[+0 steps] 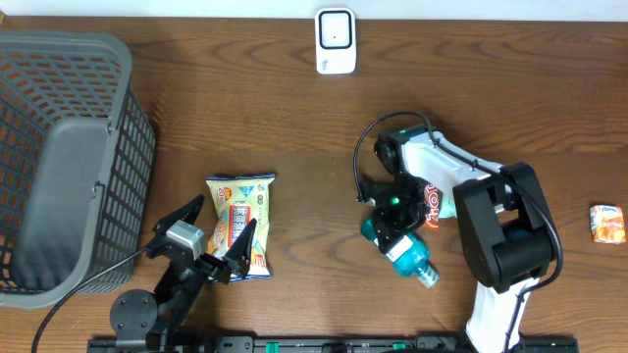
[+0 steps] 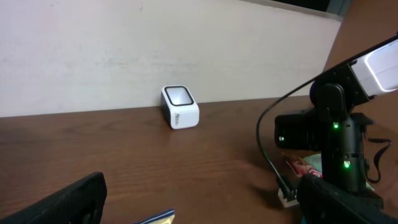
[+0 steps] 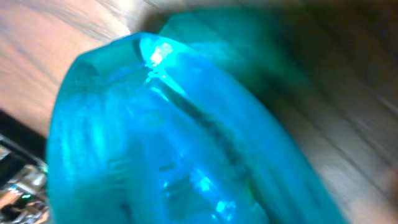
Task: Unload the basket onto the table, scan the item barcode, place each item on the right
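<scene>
A teal plastic bottle [image 1: 414,259] lies on the table right of centre, and in the right wrist view the bottle [image 3: 174,137] fills nearly the whole frame, blurred and very close. My right gripper [image 1: 396,224] sits down over its upper end; its fingers are hidden, so the grip is unclear. The white barcode scanner [image 1: 335,39] stands at the far edge, and the left wrist view also shows the scanner [image 2: 180,107]. My left gripper [image 1: 228,216] hangs open high above a yellow-and-blue snack bag [image 1: 237,194], holding nothing.
A grey mesh basket [image 1: 126,172] fills the left side. A red snack packet [image 1: 433,201] lies under the right arm beside the bottle. A small orange packet [image 1: 607,223] rests near the right edge. The right arm's black cable [image 1: 365,147] loops over the table.
</scene>
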Action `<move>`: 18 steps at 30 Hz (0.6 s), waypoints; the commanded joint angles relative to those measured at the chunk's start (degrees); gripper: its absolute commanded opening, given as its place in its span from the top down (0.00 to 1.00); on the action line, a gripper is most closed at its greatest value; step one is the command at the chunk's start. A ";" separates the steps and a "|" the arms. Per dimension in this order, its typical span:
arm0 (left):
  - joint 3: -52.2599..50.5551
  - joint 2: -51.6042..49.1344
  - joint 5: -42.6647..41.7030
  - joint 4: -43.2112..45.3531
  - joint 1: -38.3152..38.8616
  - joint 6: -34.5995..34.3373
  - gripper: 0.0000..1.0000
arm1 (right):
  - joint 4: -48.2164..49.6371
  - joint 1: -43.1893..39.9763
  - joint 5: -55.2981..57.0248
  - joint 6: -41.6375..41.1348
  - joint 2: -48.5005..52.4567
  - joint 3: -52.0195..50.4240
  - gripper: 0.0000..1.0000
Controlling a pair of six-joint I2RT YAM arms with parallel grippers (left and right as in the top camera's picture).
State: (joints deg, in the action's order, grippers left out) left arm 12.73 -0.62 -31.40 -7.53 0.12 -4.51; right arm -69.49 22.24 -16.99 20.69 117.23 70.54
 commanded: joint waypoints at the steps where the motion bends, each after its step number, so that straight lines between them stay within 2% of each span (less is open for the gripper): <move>1: 0.11 0.39 -0.57 0.02 0.22 -0.33 0.02 | 5.90 0.63 1.01 0.81 6.62 -3.10 0.76; 4: 0.11 0.39 -0.57 0.02 0.22 -0.33 0.02 | 6.93 0.68 1.01 0.04 6.62 -3.10 0.89; 6: 0.11 0.39 -0.57 0.02 0.22 -0.31 0.02 | 7.41 0.63 0.98 -1.95 6.47 -2.91 0.91; 14: 0.11 0.39 -0.57 0.02 0.22 -0.31 0.02 | 5.11 0.74 -1.09 -4.39 6.40 4.81 0.92; 18: 0.11 0.39 -0.57 0.02 0.22 -0.33 0.02 | 4.98 0.72 -4.24 -4.33 6.40 8.13 0.82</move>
State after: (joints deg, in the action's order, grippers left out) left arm 12.73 -0.62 -31.40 -7.57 0.12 -4.54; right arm -66.48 22.83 -28.80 18.52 120.70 77.21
